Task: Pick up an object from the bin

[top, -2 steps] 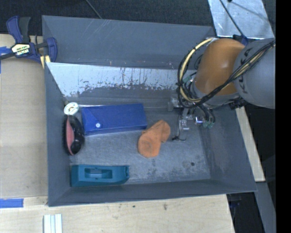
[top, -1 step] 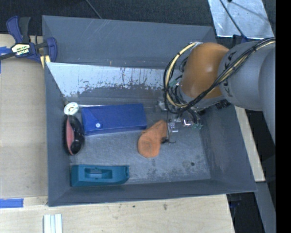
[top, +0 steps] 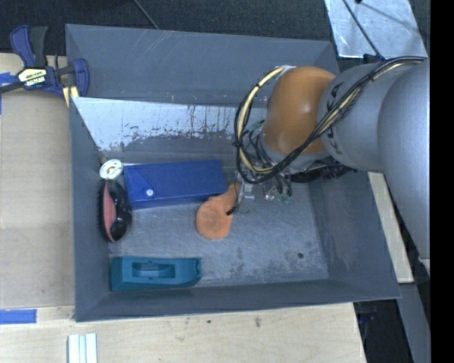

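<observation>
My gripper [top: 244, 193] reaches down from under the arm's orange cover into the middle of the bin. Its tip sits at the narrow upper end of a tan, pear-shaped flat thing [top: 214, 219] that lies on the bin floor. Whether the gripper has hold of that end is hidden. Just left of the gripper lies a blue rectangular box [top: 174, 182], its right end close to the gripper.
A red and black oval thing [top: 112, 212] lies by the left wall, with a small white round cap [top: 110, 170] above it. A teal tape dispenser [top: 155, 272] lies along the front wall. The arm covers the bin's right back part.
</observation>
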